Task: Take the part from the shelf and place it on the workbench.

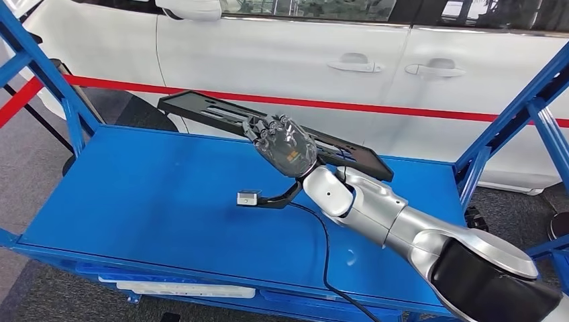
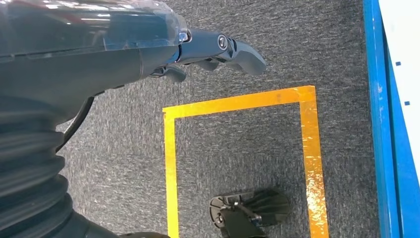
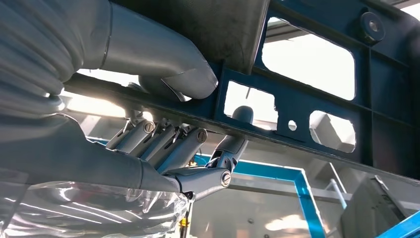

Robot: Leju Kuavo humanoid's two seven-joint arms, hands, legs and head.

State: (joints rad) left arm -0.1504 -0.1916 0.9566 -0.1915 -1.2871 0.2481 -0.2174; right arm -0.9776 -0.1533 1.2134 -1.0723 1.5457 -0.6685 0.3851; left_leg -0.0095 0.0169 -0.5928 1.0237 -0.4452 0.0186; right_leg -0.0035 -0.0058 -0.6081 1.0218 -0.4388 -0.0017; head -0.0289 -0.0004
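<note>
**Part held over blue table, right hand**

Part (image 1: pixel 221 113): long, flat, black panel with slots and cut-outs. Held above the far side of the blue table (image 1: pixel 147 201), running from the far left toward the right edge, slightly tilted. Whether its right end touches the table surface cannot be told from the head view.

Right hand (image 1: pixel 285 144): grasping the part near its middle. In the right wrist view the thumb (image 3: pixel 173 74) presses one face of the panel and the fingers (image 3: pixel 171 144) wrap against the opposite face, one fingertip poking through a cut-out. The silver arm comes in from the lower right. A clear plastic cover sits over the back of the hand.

Wrist camera (image 1: pixel 248 197): small grey box on a black bracket, just beside the right wrist, with a black cable (image 1: pixel 325 255) trailing toward the table's near edge.

Left hand (image 2: pixel 218 52): hanging over grey carpet, holding nothing, fingers loosely apart and gently curved.

Surroundings: blue frame posts (image 1: pixel 47 74) at the table's left and right; white car (image 1: pixel 302 60) behind with two door handles; red stripe (image 1: pixel 402 109) across in front of it; yellow tape (image 2: pixel 237 101) marking a square on the carpet.
</note>
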